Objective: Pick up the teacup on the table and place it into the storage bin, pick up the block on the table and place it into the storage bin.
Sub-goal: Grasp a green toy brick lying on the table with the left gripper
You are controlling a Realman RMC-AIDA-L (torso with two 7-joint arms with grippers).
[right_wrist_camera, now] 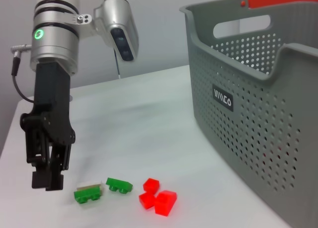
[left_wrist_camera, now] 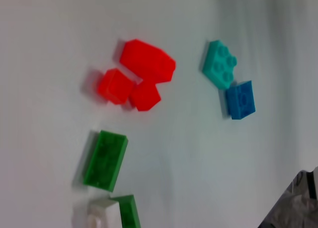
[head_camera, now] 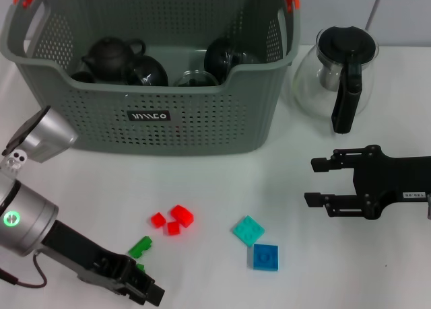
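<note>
The left pincer (head_camera: 149, 290) hovers partly open beside the green blocks (head_camera: 140, 247) on the near-left counter (head_camera: 222, 188), the right pincer (head_camera: 316, 182) open at right, the storage bin (head_camera: 202, 124) beyond.

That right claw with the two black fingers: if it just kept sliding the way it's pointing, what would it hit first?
The right gripper, fingers open, points toward the robot's left across the table. Its line seems to run between the storage bin and the blocks, so it looks free, though height is uncertain.

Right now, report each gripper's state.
Left gripper: partly open, just above the table beside the green blocks.
Right gripper: open, empty.
</note>
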